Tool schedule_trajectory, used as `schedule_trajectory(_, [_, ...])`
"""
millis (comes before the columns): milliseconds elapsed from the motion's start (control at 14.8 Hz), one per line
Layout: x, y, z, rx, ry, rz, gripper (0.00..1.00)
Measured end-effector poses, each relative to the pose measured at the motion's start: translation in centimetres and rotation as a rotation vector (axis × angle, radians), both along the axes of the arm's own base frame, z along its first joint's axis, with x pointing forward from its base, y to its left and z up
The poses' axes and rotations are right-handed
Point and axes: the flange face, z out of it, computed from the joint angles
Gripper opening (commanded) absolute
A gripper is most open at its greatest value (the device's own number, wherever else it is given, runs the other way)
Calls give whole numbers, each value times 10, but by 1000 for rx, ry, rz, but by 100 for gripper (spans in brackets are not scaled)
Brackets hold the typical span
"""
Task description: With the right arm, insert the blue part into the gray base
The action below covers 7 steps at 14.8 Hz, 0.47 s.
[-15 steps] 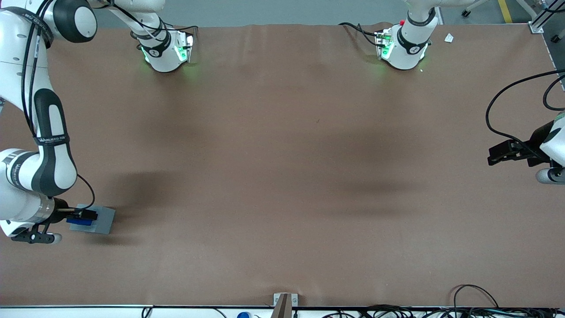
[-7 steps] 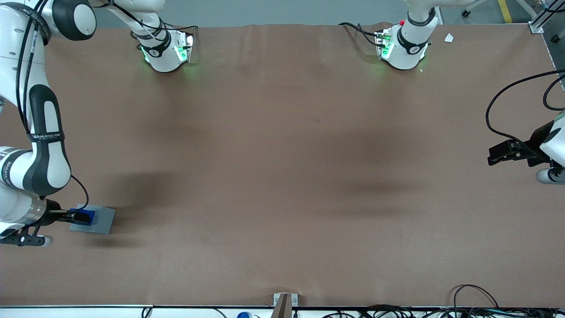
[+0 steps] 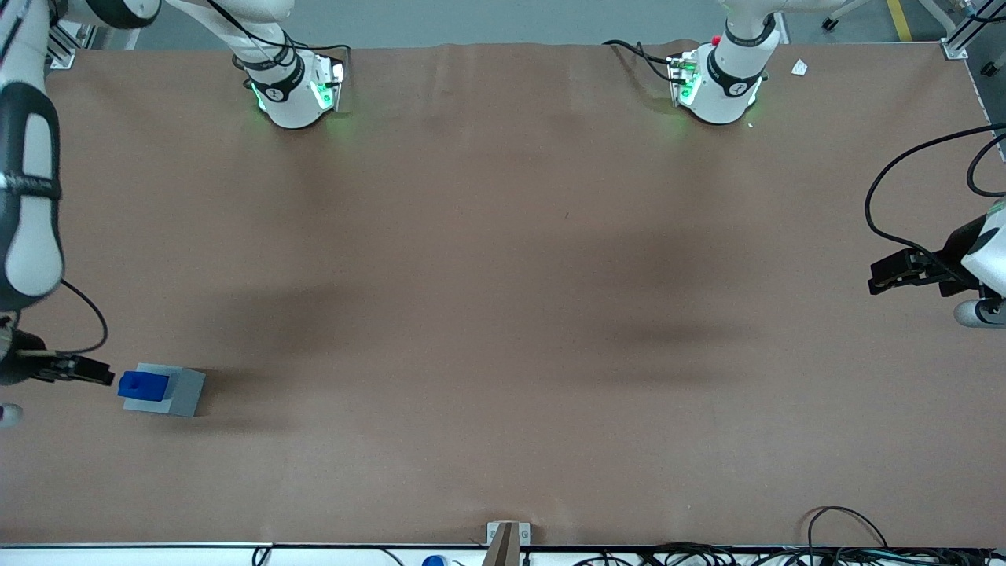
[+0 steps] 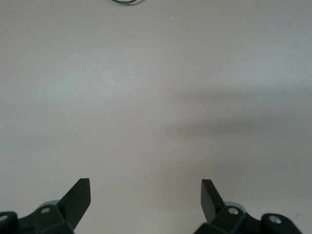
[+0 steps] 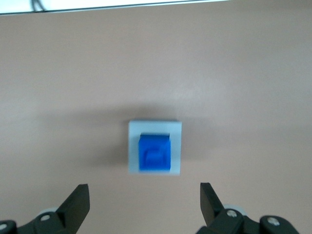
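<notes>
Blue part sits in the gray base, gripper clear of both.

Low at the left edge of the front view, the part (image 3: 143, 384) stands in the base (image 3: 179, 391), poking up above its top; the wrist view shows part (image 5: 154, 153) inside base (image 5: 136, 127). Insertion looks done, so the next move is likely just a retreat. The gripper (image 3: 94, 369) hangs high above the base, apart from it, fingers (image 5: 77, 201) spread wide, holding nothing.
</notes>
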Motion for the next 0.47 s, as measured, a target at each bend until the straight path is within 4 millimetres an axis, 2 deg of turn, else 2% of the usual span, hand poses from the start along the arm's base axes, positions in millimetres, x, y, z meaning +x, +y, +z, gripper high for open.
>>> schedule_trajectory(271, [-38, 31, 90, 15, 28, -21, 100])
schedule_trajectory(474, [-72, 61, 143, 23, 57, -50, 100])
